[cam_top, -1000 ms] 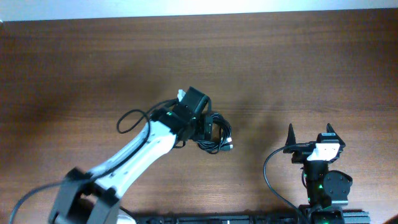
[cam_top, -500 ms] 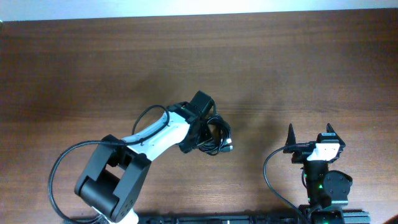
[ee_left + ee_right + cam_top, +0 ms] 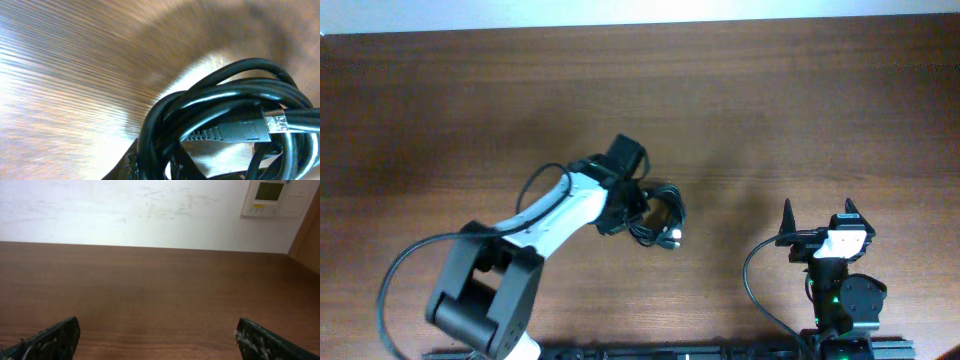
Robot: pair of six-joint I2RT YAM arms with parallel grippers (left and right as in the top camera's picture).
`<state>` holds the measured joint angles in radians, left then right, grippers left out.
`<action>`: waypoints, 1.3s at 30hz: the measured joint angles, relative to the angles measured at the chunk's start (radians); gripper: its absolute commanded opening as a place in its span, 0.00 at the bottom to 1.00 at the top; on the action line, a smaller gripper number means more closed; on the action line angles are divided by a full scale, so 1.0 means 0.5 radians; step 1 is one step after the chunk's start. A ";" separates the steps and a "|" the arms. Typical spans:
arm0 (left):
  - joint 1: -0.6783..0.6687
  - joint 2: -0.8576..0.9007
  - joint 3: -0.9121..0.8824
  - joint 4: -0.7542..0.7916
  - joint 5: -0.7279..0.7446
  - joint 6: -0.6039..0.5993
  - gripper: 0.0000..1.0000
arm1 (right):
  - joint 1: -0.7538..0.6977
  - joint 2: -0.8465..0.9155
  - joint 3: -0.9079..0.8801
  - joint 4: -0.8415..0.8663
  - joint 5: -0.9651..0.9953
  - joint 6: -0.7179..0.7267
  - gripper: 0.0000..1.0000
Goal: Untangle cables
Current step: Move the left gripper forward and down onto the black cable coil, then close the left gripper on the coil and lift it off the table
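Overhead, closest to the robot's base, the right gripper point(image 3: 818, 213) sits parked exactly where it was a second ago. Its jaws are spread wide over bare table point(image 3: 820, 100), and the right wrist view shows only wood between the fingers. Farther out, the left arm point(image 3: 555, 215) has swung its elbow to its left and turned its wrist head. The cables point(image 3: 662, 212) have slid a little that way with it, and the bright plug tip point(image 3: 675, 238) now lies nearer the arm than before. The bundle is still one tight knotted coil with no cord drawn out of it. I judge this to be a drag or re-seat of the whole knot, not a separation, so the untangling proper has not started.

From the left wrist camera, a dark ridged edge point(image 3: 131, 161) shows at the bottom of the frame, probably part of one finger. Cable strands cross directly over it. Just beyond, the loops fill the lower right of the view, stacked on one another, with a moulded plug lying across them. Blurred wood grain runs off behind them.

The coil therefore lies right at the left gripper point(image 3: 640, 209), touching it. Its jaws are clamped on part of the bundle. The cables are well apart from the right gripper.
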<state>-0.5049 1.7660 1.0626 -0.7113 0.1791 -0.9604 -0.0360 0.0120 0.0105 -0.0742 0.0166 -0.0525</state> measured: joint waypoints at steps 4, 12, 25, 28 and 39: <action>0.129 -0.124 0.004 -0.124 0.013 -0.284 0.02 | 0.000 0.000 0.000 0.000 0.000 -0.002 0.99; 0.137 -0.134 0.005 -0.149 0.064 -1.198 0.26 | 0.000 0.000 0.000 0.000 0.000 -0.002 0.99; 0.127 -0.134 0.008 -0.140 0.117 -0.967 0.94 | 0.000 0.000 0.000 0.000 0.000 -0.001 0.99; 0.161 -0.134 0.047 -0.094 0.115 -0.514 0.99 | 0.000 0.000 0.000 0.000 0.000 -0.002 0.99; 0.242 -0.155 0.224 0.169 -0.058 1.900 0.74 | 0.000 0.000 0.000 0.000 0.000 -0.002 0.99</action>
<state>-0.3840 1.6886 1.1748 -0.6266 0.1501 -0.0105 -0.0360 0.0120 0.0105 -0.0742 0.0166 -0.0536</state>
